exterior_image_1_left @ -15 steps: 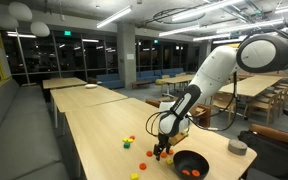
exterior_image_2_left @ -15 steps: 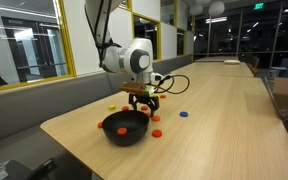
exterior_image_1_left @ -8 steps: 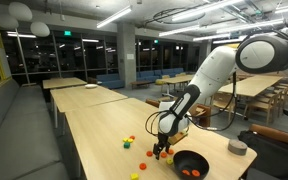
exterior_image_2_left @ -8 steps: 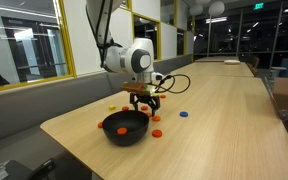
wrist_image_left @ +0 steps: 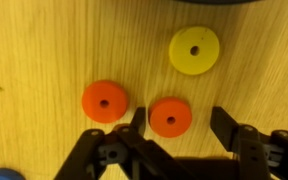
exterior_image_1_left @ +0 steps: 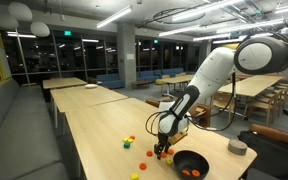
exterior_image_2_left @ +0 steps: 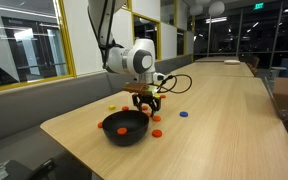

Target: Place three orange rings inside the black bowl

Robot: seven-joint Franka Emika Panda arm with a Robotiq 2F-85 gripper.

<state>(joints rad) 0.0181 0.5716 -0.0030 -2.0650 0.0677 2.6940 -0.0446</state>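
Office canteen or common hall: long wooden tables (exterior_image_1_left: 96, 128), bench seating (exterior_image_1_left: 26, 128), exit sign (exterior_image_1_left: 69, 32).

Arm (exterior_image_1_left: 216, 68): white, rounded glossy links, divided by dark joint bands; a large round housing is seen at 2 o'clock in an exterior view. Wrist housing (exterior_image_2_left: 134, 58): white, fitted with a dark circular cap. Cable (exterior_image_2_left: 174, 77): black, looped. Gripper (wrist_image_left: 179, 128): black, built of linked bars and two flat jaws, seen at 6 o'clock in the wrist view.

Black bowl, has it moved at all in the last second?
No. In both exterior views the black bowl sits exactly where it did, with the same gap to the near edge of the table.
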